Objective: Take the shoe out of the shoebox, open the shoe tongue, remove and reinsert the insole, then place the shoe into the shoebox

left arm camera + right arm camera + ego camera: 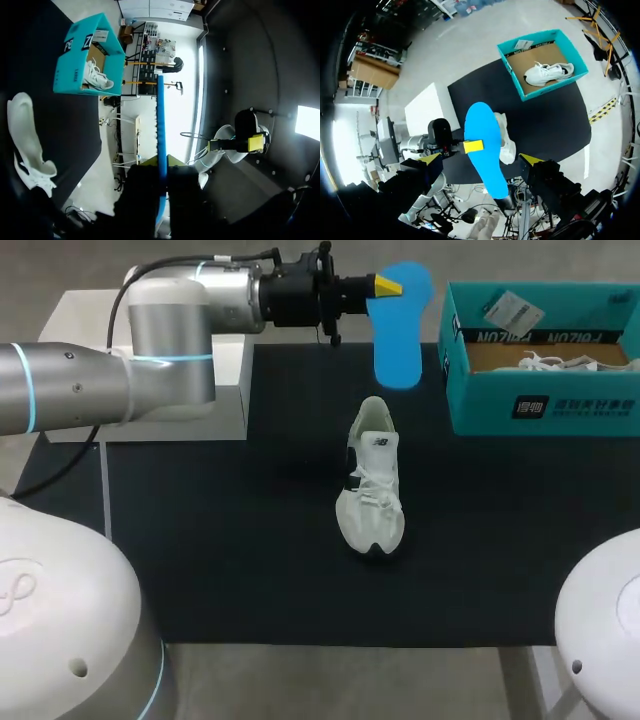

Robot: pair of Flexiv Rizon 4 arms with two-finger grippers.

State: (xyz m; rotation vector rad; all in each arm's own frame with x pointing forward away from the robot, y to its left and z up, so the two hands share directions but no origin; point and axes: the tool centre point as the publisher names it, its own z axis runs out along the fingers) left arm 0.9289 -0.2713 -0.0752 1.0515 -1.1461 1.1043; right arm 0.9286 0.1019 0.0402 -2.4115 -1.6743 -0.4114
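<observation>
While the fingers of the left gripper [385,286] are clenching the flat blue foam insole [402,325] aloft, presumably readying reinsertion, the white lace-up shoe [372,480] is lying on the black worktop [250,570] near the teal cardboard shoebox [545,405], and the right gripper [481,160] is hanging released.
</observation>
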